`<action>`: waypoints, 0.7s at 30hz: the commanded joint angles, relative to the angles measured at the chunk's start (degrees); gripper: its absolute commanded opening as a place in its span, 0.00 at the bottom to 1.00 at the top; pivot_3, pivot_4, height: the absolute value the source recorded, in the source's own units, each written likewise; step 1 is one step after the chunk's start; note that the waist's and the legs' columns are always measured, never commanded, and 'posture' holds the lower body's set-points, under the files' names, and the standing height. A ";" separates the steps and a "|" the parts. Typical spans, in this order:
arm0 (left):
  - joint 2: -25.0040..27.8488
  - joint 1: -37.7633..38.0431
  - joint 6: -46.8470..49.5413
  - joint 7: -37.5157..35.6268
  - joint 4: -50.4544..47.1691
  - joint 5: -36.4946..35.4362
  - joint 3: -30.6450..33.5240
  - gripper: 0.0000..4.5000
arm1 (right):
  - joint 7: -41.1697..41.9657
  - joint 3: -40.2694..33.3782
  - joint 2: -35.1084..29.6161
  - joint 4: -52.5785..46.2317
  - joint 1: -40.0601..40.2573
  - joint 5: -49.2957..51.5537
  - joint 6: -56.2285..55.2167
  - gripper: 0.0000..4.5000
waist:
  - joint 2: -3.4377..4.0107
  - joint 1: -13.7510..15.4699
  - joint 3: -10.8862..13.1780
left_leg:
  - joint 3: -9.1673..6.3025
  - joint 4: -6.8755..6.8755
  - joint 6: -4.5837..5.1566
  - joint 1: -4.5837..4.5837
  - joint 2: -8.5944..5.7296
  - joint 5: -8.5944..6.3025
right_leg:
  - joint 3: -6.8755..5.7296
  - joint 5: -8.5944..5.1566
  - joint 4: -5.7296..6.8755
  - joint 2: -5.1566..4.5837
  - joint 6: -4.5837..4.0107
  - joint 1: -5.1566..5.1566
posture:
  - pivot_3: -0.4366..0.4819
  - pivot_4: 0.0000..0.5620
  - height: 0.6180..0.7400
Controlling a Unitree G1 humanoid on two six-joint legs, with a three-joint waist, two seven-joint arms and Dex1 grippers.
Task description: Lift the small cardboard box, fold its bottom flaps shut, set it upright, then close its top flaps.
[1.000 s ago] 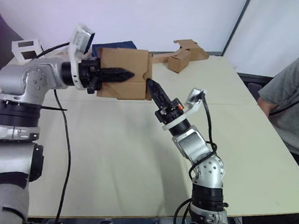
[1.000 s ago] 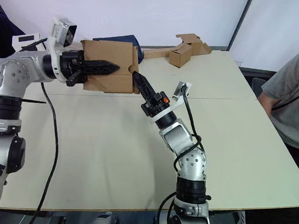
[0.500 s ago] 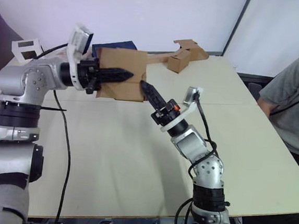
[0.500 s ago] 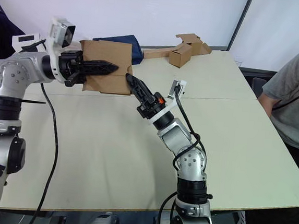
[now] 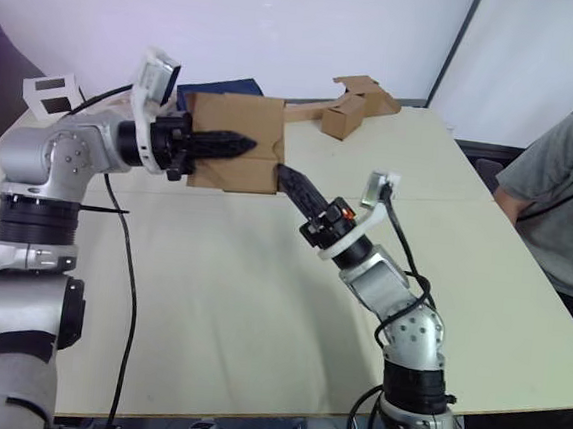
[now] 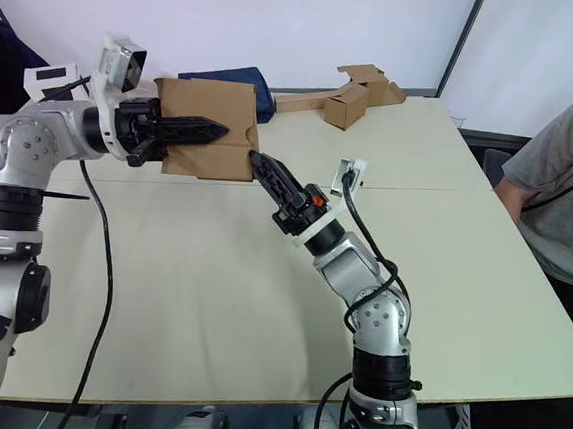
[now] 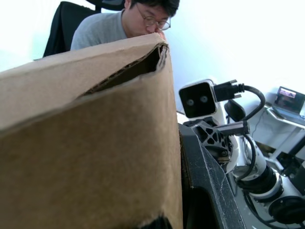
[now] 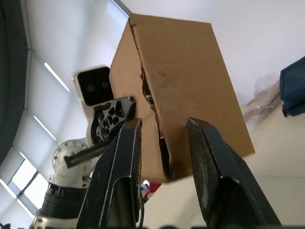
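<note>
The small cardboard box (image 5: pixel 233 156) hangs in the air above the back left of the table. My left gripper (image 5: pixel 238 143) is shut on its front wall, one black finger lying across the outside. The right gripper (image 5: pixel 284 174) points up at the box's lower right corner, almost touching it. In the right wrist view its two fingers (image 8: pixel 121 162) stand open, with the box (image 8: pixel 190 81) just beyond them. The flaps at the box's right end (image 5: pixel 282 144) lie close against it. Whether they are bottom flaps or top flaps I cannot tell.
A long strip of joined cardboard pieces (image 5: pixel 351 105) lies at the table's back edge. A dark blue bundle (image 5: pixel 217 87) sits behind the held box. A person in a grey shirt (image 5: pixel 560 188) sits at the right side. The pale table (image 5: pixel 258 312) spreads out in front.
A flap that stuck out at the box's right end a second ago now lies flush. The right gripper pushed in toward the box, then drew back slightly down and right. The left gripper holds still.
</note>
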 commanded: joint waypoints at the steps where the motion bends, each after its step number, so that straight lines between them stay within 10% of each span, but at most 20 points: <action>1: 0.10 -1.31 -1.09 0.08 -0.63 -0.03 0.90 0.00 | 0.32 0.20 -0.47 -3.52 0.63 2.06 0.49 0.32 | 0.00 -0.01 0.00 | 0.00 0.00 0.00 0.00 0.00 0.00 | 0.00 0.00 0.00 0.01 0.00 0.00 | 0.48 0.27 1.00; 21: -0.17 -1.33 -1.17 0.52 -0.53 0.28 1.05 0.00 | 0.39 4.16 2.00 -3.26 0.50 1.10 0.79 0.32 | 0.00 0.09 0.00 | 0.00 0.00 -0.01 0.00 0.00 0.00 | 0.00 0.00 0.00 0.00 0.00 0.00 | 0.48 0.27 1.00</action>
